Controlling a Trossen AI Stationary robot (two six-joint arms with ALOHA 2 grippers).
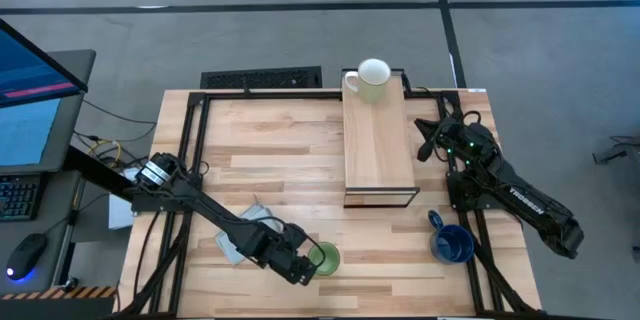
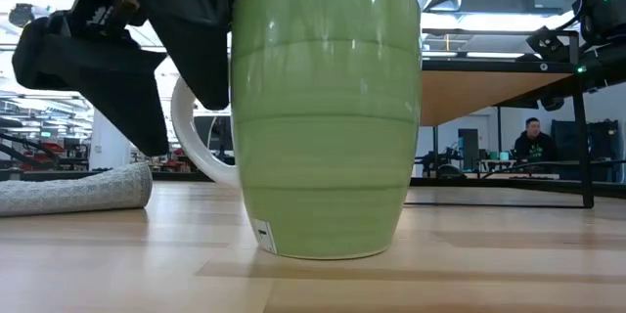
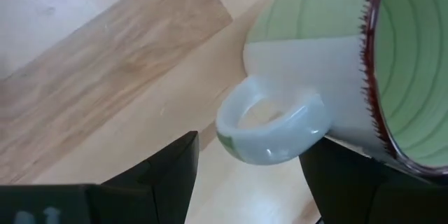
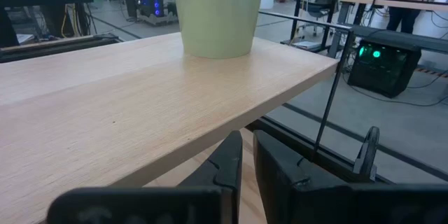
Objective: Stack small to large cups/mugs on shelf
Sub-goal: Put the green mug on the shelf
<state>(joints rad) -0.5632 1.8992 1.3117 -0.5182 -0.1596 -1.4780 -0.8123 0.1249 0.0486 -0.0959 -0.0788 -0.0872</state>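
Near the table's front edge, left gripper (image 1: 308, 263) straddles green mug (image 1: 326, 258) handle.

Count, with places given from the shelf (image 1: 379, 140).

Mugs: 3.
- 1 pale green mug (image 1: 372, 78), on the shelf's far end.
- 1 green mug (image 1: 323, 258), on the table off the shelf's near-left corner.
- 1 blue mug (image 1: 451, 243), on the table off its near-right corner.

Shelf: 1.
Folded cloth (image 1: 238, 235): 1, left of the green mug.
Robot arms: 2, one either side of the shelf.
Person (image 2: 533, 140): 1, in the room beyond.

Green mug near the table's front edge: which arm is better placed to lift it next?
Left. The left gripper already straddles the green mug handle, fingers open; the right gripper waits beside the shelf.
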